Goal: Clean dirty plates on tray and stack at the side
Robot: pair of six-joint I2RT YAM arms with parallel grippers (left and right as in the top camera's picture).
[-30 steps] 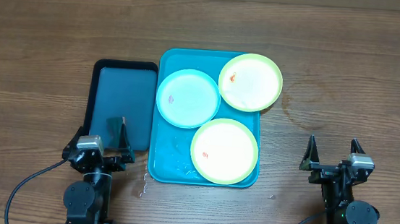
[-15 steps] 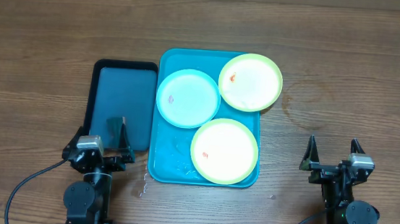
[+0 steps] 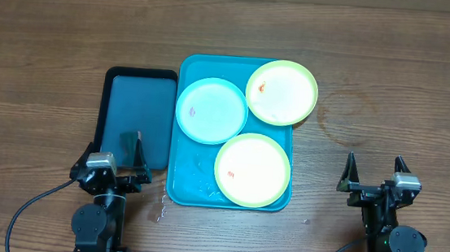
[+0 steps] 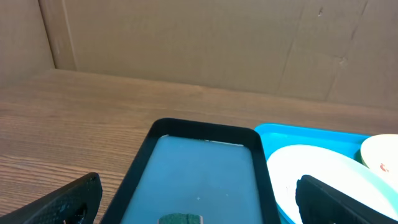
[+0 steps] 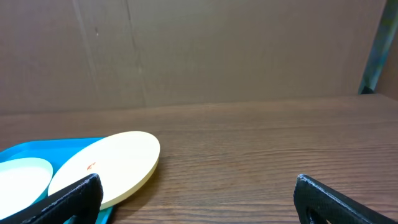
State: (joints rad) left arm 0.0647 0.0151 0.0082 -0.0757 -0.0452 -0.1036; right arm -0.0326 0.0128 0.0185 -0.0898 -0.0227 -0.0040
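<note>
The turquoise tray (image 3: 178, 181) lies mid-table and carries three plates. A light blue plate (image 3: 211, 110) sits at its left. One yellow-green plate (image 3: 282, 92) overhangs the tray's far right corner, the other (image 3: 252, 169) rests at the near end. Each has a small orange-red smear. My left gripper (image 3: 116, 156) is open at the near end of the dark navy tray, holding nothing. My right gripper (image 3: 373, 176) is open over bare wood, right of the tray. The right wrist view shows the overhanging plate (image 5: 106, 165) ahead on the left.
A dark navy tray (image 3: 137, 106) lies against the turquoise tray's left side, with a small green sponge (image 3: 132, 141) standing at its near end, just ahead of my left fingers (image 4: 68, 199). A cardboard wall (image 4: 199, 37) closes off the far edge of the table.
</note>
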